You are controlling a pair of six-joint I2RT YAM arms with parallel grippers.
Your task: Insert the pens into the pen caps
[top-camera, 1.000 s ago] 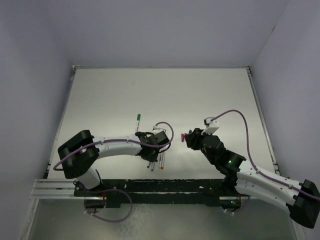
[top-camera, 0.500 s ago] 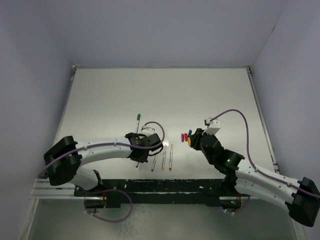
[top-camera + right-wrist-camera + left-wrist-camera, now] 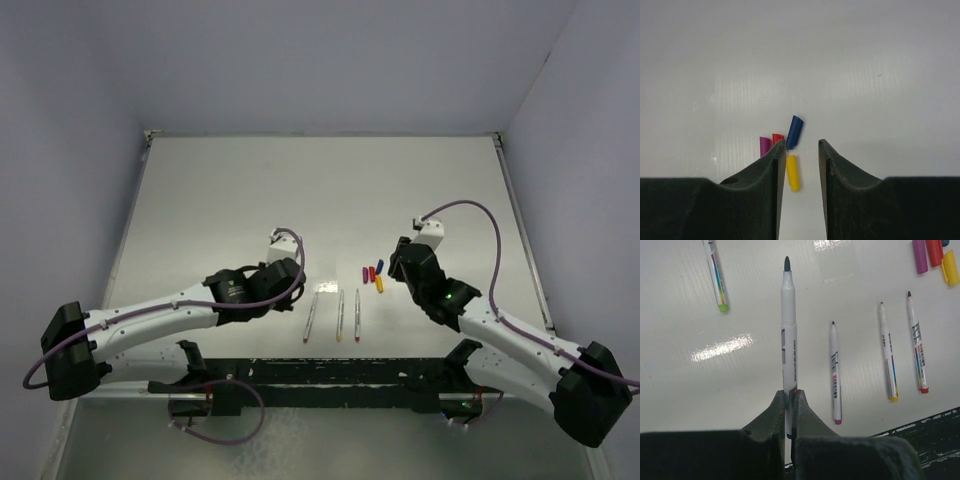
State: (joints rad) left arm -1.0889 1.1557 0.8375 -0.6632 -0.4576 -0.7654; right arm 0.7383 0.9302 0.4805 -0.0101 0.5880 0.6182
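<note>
Over the caps [image 3: 795, 131] | right gripper [image 3: 799, 150] jaws apart | left gripper [image 3: 788, 401] clamped on pen [image 3: 788, 340] at tail | pen likely light, stiff, slick

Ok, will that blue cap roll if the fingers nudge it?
Probably: the blue cap looks round and lies on its side on a smooth table. It looks light, so a nudge may skid it into the red cap alongside.

red cap [image 3: 778, 136], magenta cap [image 3: 764, 145] — lower ends hidden behind fingers [image 3: 760, 180]
</note>
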